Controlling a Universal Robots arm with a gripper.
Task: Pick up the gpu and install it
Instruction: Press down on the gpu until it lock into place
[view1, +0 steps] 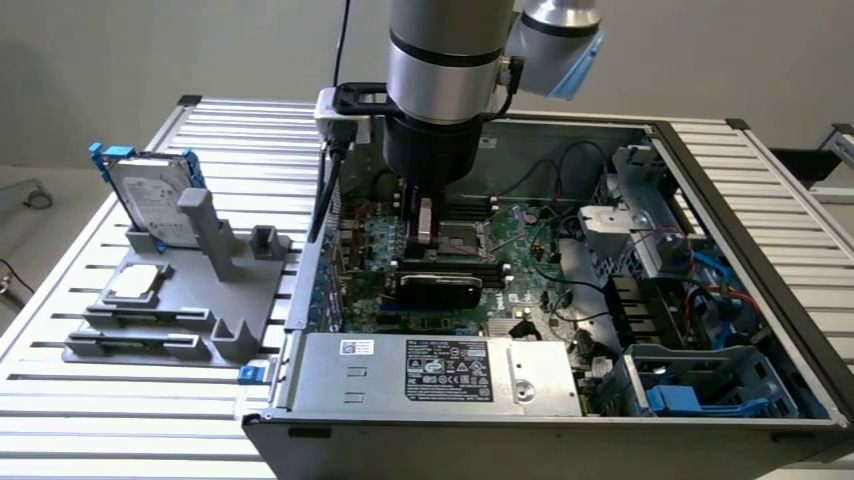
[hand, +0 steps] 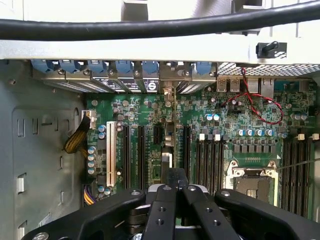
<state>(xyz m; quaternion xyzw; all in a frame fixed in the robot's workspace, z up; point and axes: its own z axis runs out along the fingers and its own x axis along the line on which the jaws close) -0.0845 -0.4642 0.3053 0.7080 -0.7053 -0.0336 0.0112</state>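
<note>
**End effector (view1: 427, 252) closed on nothing; the gpu (view1: 438, 288) stands on edge over the motherboard (view1: 534, 250) inside the open case (view1: 747, 200).**

Exterior view: outside the case, on the exterior view's left, a hard drive with blue rails (view1: 150, 190) stands in a grey fixture (view1: 200, 320) on the slatted worktop (view1: 80, 400). Inside the case, a silver power supply (view1: 441, 372) lies just beside the gpu. A blue drive cage (view1: 707, 385) and loose cables crowd the case's corner on the exterior view's right. The arm (view1: 447, 60) stands near vertical, reaching down into the case.

Wrist view: the end effector (hand: 175, 176) has its fingers pressed together on nothing, with the gpu (hand: 167, 152) seen edge-on among the black slots. A black cable (hand: 150, 25) runs along the case's rear wall, a red wire (hand: 255, 105) loops over the board, and the CPU socket (hand: 250, 186) is near.
</note>
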